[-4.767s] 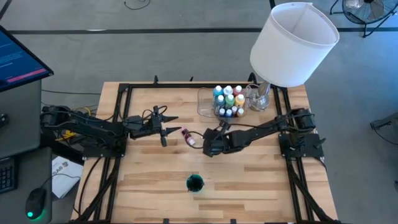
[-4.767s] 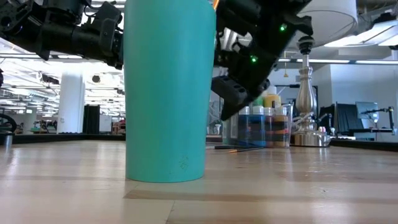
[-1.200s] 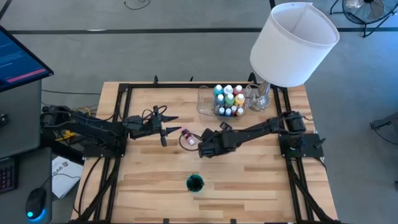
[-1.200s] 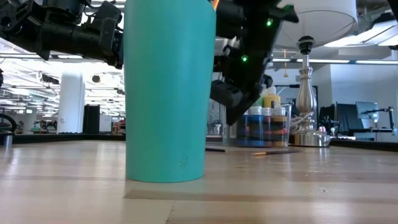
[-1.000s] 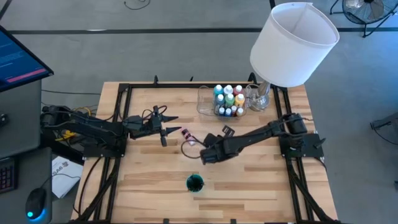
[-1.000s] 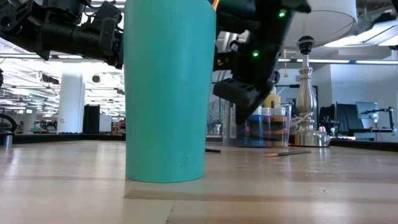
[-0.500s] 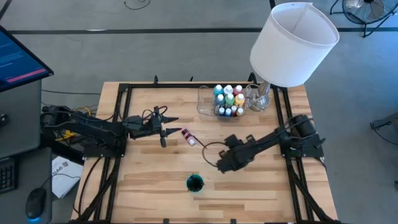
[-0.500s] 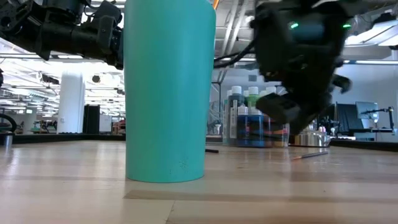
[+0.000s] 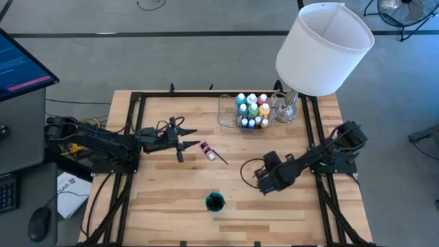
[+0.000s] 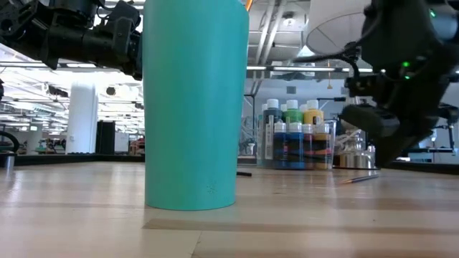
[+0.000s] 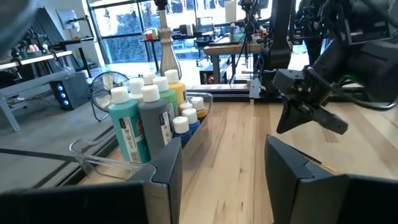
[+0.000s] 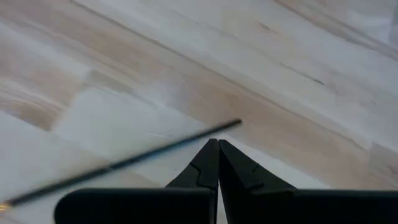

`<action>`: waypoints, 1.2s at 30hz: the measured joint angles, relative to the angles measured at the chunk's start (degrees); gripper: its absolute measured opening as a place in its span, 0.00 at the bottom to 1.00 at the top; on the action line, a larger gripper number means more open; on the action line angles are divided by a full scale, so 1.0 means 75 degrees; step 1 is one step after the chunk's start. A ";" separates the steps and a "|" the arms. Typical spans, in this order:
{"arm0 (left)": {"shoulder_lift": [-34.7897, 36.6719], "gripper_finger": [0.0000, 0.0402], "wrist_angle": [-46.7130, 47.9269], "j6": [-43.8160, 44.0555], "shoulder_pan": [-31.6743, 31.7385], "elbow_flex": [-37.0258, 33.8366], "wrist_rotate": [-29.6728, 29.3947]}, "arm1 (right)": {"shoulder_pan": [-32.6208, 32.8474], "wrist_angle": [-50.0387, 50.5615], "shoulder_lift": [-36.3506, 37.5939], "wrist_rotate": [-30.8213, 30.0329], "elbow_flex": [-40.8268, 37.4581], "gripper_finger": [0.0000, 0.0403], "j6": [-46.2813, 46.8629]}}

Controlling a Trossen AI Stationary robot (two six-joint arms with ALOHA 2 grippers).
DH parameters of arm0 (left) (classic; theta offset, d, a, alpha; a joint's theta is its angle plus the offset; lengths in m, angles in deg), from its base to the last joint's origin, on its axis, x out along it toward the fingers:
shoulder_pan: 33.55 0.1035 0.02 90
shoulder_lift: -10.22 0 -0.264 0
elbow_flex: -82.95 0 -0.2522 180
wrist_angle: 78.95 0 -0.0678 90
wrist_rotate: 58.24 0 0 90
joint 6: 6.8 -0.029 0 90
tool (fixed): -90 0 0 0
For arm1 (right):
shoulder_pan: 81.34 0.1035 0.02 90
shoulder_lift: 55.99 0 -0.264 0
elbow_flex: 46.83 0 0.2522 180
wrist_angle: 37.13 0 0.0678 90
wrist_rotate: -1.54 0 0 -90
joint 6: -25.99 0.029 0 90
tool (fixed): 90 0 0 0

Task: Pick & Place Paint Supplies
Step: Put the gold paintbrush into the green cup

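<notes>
My right gripper (image 9: 264,185) hangs low over the table right of centre, shut on a thin dark brush (image 12: 143,155) with an orange end (image 10: 346,181). A pink bottle (image 9: 205,147) lies on its side at mid-table with another thin dark brush (image 9: 219,158) beside it. My left gripper (image 11: 221,180) is open and level just left of that bottle, with nothing between its fingers. Several white-capped paint bottles (image 9: 252,110) stand in a clear tray (image 9: 226,113) at the far side. My right gripper pinches the brush's shaft (image 12: 208,135) at the very ends of its two fingers, close to one end of the brush. The fingers slant down from above and lie across the shaft. The long part sticks out sideways, nearly level, just above the table (image 10: 362,178).
A tall teal cup (image 9: 215,202) stands near the front edge, left of my right gripper. A lamp with a big white shade (image 9: 322,48) stands at the far right corner beside the tray. A black frame (image 9: 134,137) edges the wooden table.
My right gripper has gone from beside the pink bottle toward the table's right and near edges, sinking a little and rolling its wrist. It has stayed shut, and the brush has travelled with it, low over the table. The pink bottle and the other brush have stayed put.
</notes>
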 joint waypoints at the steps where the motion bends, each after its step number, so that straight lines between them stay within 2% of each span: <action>1: 0.0000 0.30 0.0009 0.0000 0.0000 0.0000 0.0000 | -0.0009 -0.0013 0.0003 0.0030 -0.0084 0.00 0.0072; 6: 0.0000 0.30 0.0007 0.0000 0.0000 0.0000 -0.0003 | -0.0050 0.0051 -0.0003 -0.0052 -0.0288 0.00 0.0429; 16: 0.0000 0.30 0.0006 -0.0026 0.0000 0.0000 -0.0032 | -0.0333 -0.0097 -0.0073 -0.1151 -0.0262 0.00 0.0297; 20: 0.0000 0.30 0.0009 -0.0023 0.0000 0.0000 -0.0028 | -0.0647 -0.0113 -0.0125 -0.1153 -0.0286 0.00 -0.0133; 29: 0.0000 0.30 0.0023 -0.0023 0.0000 0.0000 -0.0017 | -0.1180 -0.1794 -0.0087 -0.0757 -0.0962 0.00 -0.1378; 36: 0.0000 0.30 0.0026 -0.0023 0.0001 0.0000 0.0003 | -0.0914 -0.1875 -0.0097 -0.0626 -0.1032 0.00 -0.0942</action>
